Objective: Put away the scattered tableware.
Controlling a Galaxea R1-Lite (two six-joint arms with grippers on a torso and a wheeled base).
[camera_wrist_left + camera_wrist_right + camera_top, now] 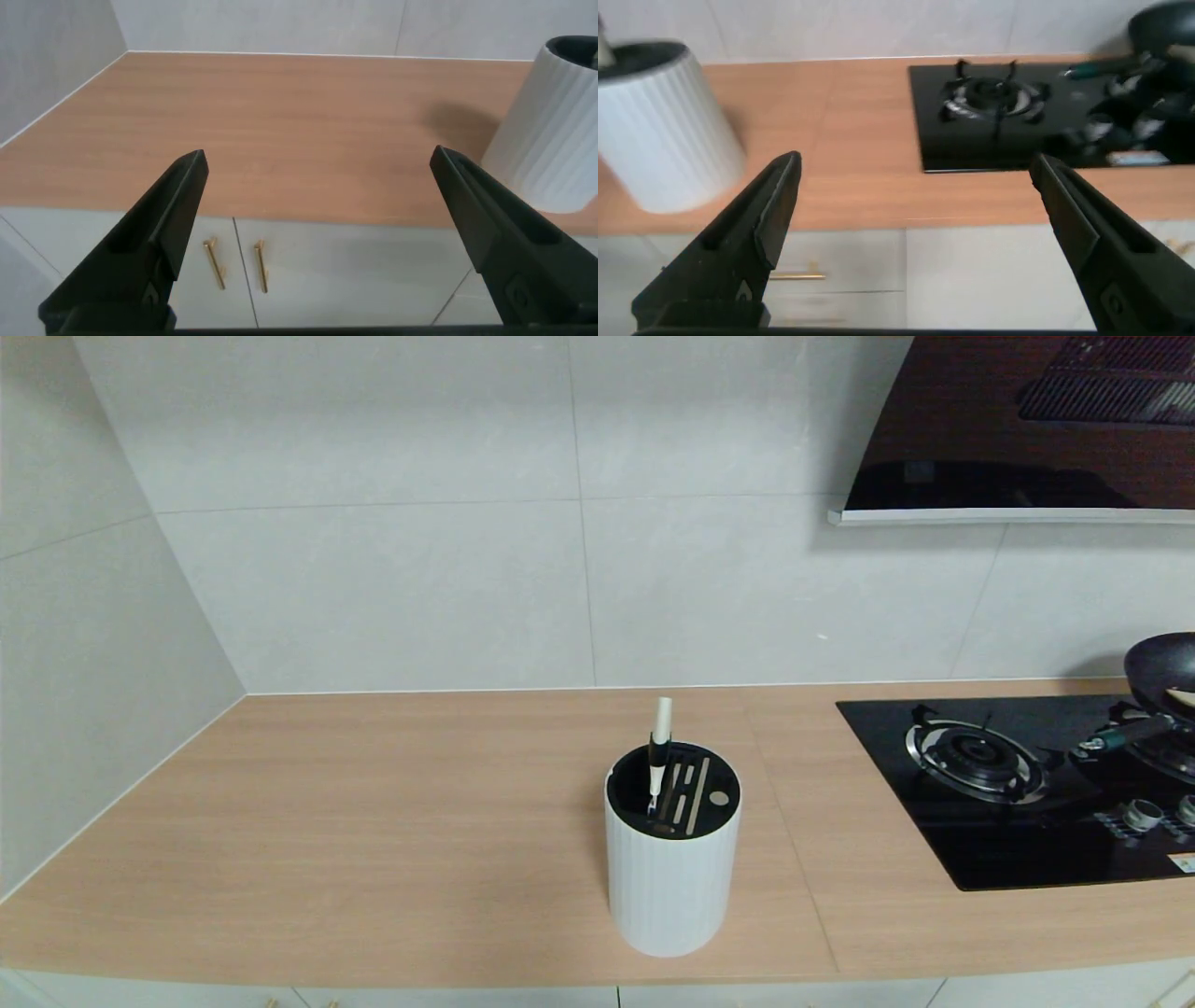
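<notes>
No legible text or numbers — just one small, unreadable sticker point(1182, 863) on the hob point(1008, 845).

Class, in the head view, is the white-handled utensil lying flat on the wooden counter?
No, the white-handled utensil stands upright in a slot of the white ribbed holder on the counter.

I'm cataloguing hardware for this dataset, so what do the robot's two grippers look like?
The left gripper and right gripper look alike: each has two matte black fingers, long flat-sided wedges, broad at the base and tapering to a narrow tip. Their surfaces are plain, with just a small mark near the base and no cables visible.
</notes>
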